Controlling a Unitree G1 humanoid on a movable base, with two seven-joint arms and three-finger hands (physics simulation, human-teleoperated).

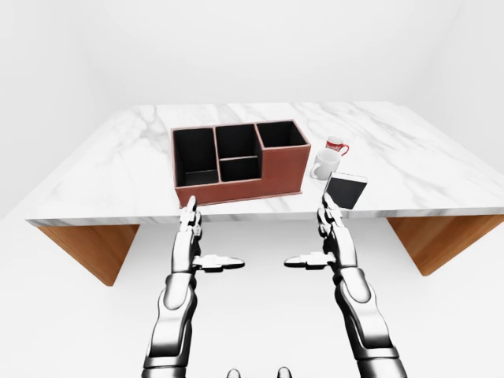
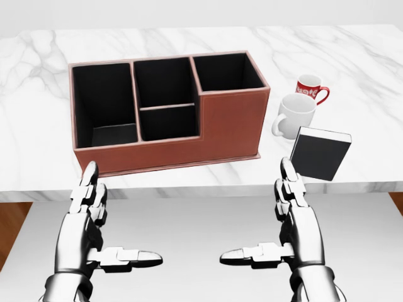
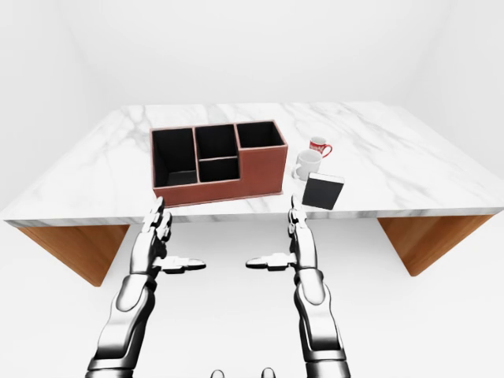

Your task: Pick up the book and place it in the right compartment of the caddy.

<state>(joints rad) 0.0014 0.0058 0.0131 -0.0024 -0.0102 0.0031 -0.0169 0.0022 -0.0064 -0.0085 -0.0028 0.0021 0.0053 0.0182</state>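
Observation:
A black book (image 2: 320, 153) with white page edges stands upright near the marble table's lower edge, right of the caddy in the head view. The brown caddy (image 2: 230, 123) has black compartments; its right compartment (image 2: 225, 71) holds nothing. My right hand (image 2: 286, 217) is open just below and left of the book, off the table edge, touching nothing. My left hand (image 2: 97, 220) is open below the caddy's left end, thumb pointing inward.
A white mug (image 2: 293, 115) and a red mug (image 2: 310, 88) stand right of the caddy, just above the book. The marble table (image 1: 118, 165) rests on wooden supports (image 1: 87, 248). White floor lies below the hands.

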